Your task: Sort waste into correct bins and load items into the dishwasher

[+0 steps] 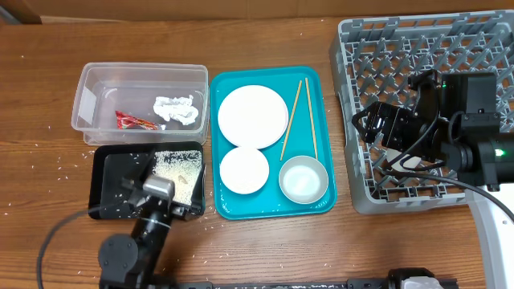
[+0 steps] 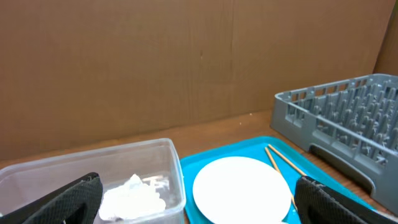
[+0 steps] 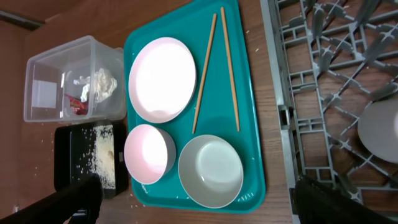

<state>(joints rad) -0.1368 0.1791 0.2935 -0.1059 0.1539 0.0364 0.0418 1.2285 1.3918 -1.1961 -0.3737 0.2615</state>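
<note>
The clear tub (image 1: 88,88) holds the red wrapper (image 1: 132,121) and the white tissue wad (image 1: 178,110). The black tray (image 1: 108,160) holds rice (image 1: 178,170). On the teal tray (image 1: 265,209) lie a large white plate (image 1: 252,116), a smaller round white dish (image 1: 243,170), a pale bowl (image 1: 303,179) and two chopsticks (image 1: 293,119). My left gripper (image 2: 199,208) is open and empty over the black tray. My right gripper (image 3: 202,205) is open and empty above the left edge of the grey dish rack (image 1: 377,48). A pale round dish (image 3: 379,127) lies in the rack.
Loose rice grains (image 1: 60,148) are scattered on the wooden table around the black tray and the teal tray's front edge. A brown cardboard wall (image 2: 186,62) stands behind the table. The right arm (image 1: 466,120) covers much of the rack.
</note>
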